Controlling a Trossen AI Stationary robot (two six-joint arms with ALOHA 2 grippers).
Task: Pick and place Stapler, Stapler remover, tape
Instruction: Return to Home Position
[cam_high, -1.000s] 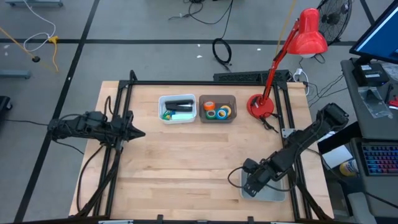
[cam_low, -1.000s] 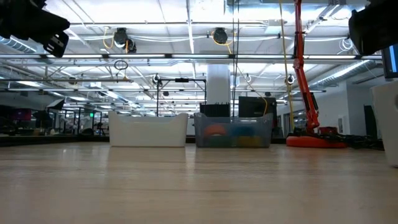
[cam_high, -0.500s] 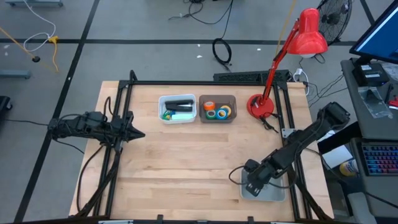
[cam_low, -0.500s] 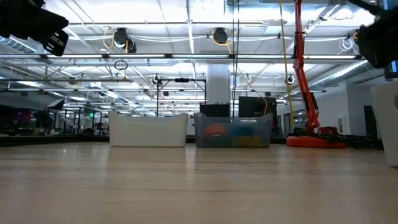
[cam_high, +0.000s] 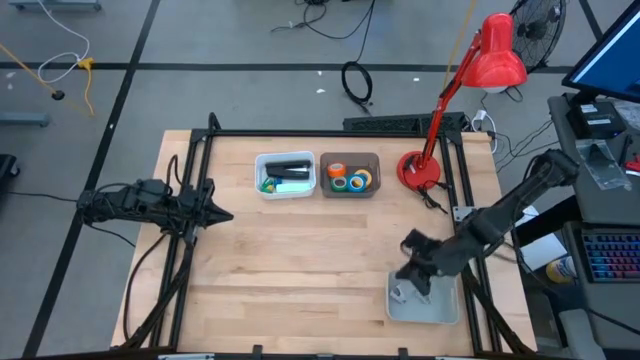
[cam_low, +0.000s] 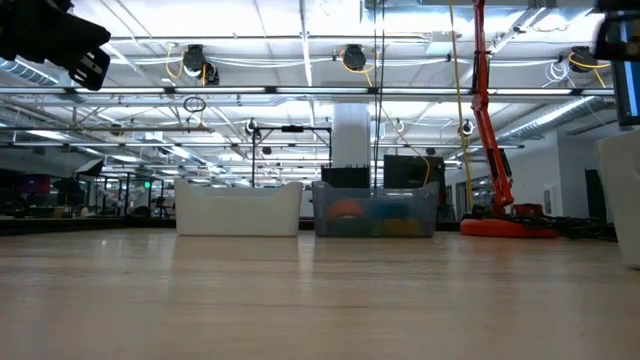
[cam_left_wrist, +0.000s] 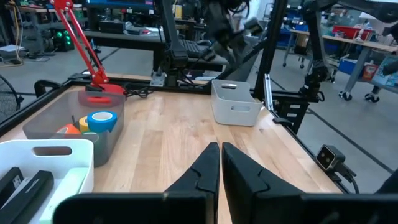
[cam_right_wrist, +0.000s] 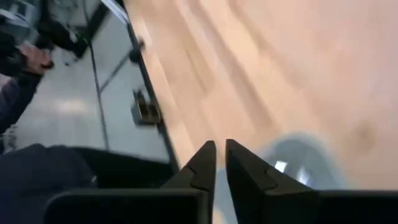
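The tape rolls (cam_high: 351, 178), yellow, green, orange and blue, lie in a clear brown bin (cam_high: 372, 160) at the table's far middle; the left wrist view shows the blue roll (cam_left_wrist: 101, 119) on top. A black stapler (cam_high: 288, 164) lies in the white bin (cam_high: 262, 172) beside it, with small green and blue lumps. I cannot make out the stapler remover. My left gripper (cam_high: 222, 213) hovers shut at the table's left side and holds nothing. My right gripper (cam_high: 411, 272) hovers shut above a grey tray (cam_high: 436, 308) at the near right corner, also holding nothing.
A red desk lamp (cam_high: 420, 170) stands at the far right, its head (cam_high: 497, 50) out beyond the table. A black frame (cam_high: 330, 133) runs round the table's edges. Bare wood (cam_high: 300, 260) spreads across the middle. In the right wrist view a person's dark clothing (cam_right_wrist: 37, 171) shows beyond the near edge.
My right gripper has risen from low over the grey tray's left part and moved toward the far edge; the arm behind it has lifted, and it has partly left the low view's upper right. Its wrist view is blurred. The left arm and both bins have kept still.
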